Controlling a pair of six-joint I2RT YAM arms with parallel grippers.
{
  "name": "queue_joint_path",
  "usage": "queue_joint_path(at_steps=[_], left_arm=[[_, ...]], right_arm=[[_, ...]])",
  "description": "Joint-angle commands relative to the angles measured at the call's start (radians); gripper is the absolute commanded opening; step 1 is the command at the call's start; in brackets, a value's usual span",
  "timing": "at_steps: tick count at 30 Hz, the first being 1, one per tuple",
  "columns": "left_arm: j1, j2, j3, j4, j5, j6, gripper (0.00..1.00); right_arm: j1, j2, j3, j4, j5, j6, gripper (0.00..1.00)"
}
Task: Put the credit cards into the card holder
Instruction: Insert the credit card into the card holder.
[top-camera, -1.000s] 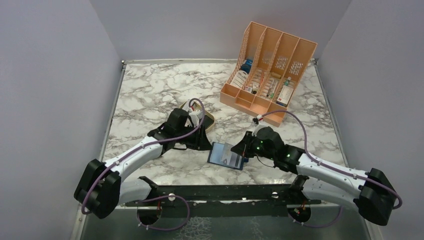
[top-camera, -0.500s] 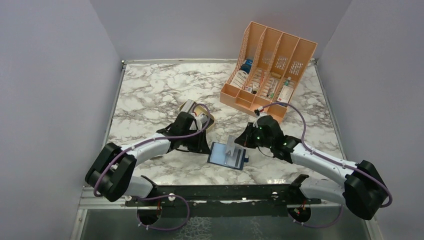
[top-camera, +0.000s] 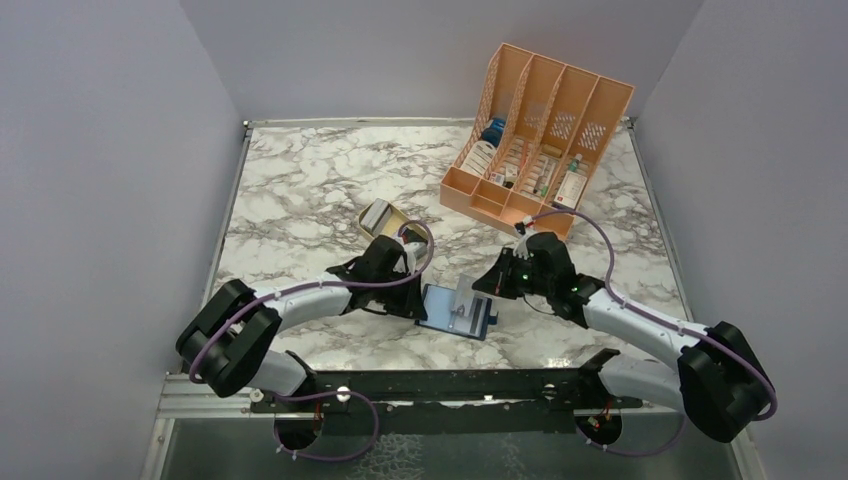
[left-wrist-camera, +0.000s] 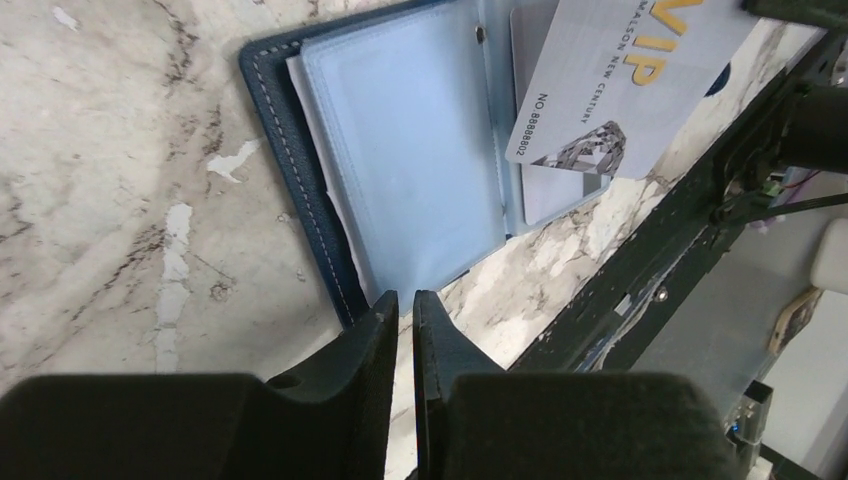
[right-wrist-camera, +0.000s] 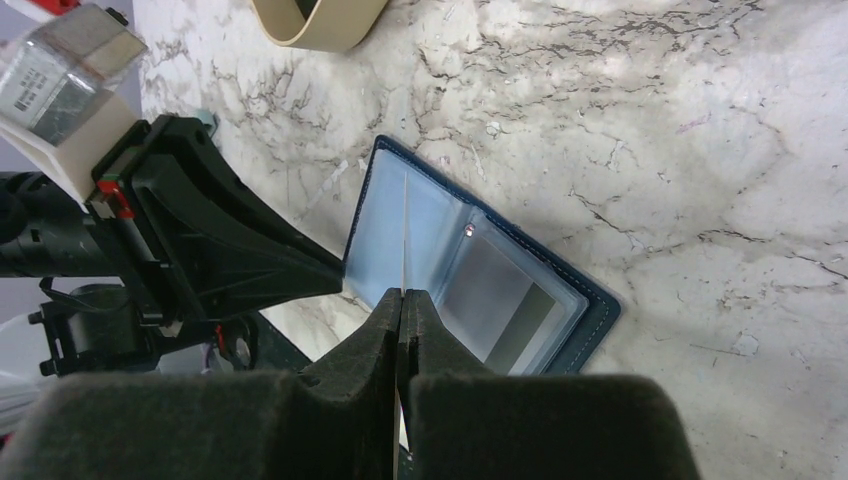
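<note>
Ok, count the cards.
2: one card pinched in the right gripper over the open holder, one card in its sleeve. The tin may hide more.

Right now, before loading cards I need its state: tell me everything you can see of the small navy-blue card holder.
The navy-blue stitched card holder lies open on the marble table, clear sleeve pages up, a snap at its spine. The left gripper sits at its edge; a grey VIP card hangs over one page.

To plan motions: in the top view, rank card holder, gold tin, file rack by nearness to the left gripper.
From the left gripper:
1. card holder, just right of it.
2. gold tin, behind it, slightly left.
3. file rack, far back right.
</note>
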Motion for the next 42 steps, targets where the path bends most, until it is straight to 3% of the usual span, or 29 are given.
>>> queue_joint_path(at_steps=[1, 4, 12, 20, 27, 42], left_arm=[[-0.052, 0.02, -0.027, 0.036, -0.103, -0.029, 0.13], [-0.078, 0.021, -0.043, 0.047, -0.14, -0.053, 0.08], [-0.103, -0.072, -0.074, 0.058, -0.162, -0.119, 0.07], [-0.092, -0.136, -0.038, -0.046, -0.331, -0.073, 0.19], [-0.085, -0.085, -0.017, -0.053, -0.367, -0.037, 0.21], [-0.086, -0.063, -0.035, -0.023, -0.26, -0.054, 0.1]], right_arm=[[-0.019, 0.011, -0.016, 0.071, -0.066, -0.02, 0.01], [-0.022, 0.057, -0.006, 0.092, -0.099, -0.025, 0.01], [-0.023, 0.053, -0.011, 0.086, -0.079, -0.028, 0.01], [-0.025, -0.008, -0.039, 0.05, -0.043, -0.01, 0.01], [-0.025, -0.039, -0.064, 0.046, 0.024, 0.032, 0.01], [-0.025, -0.008, -0.103, 0.108, -0.01, 0.059, 0.01]])
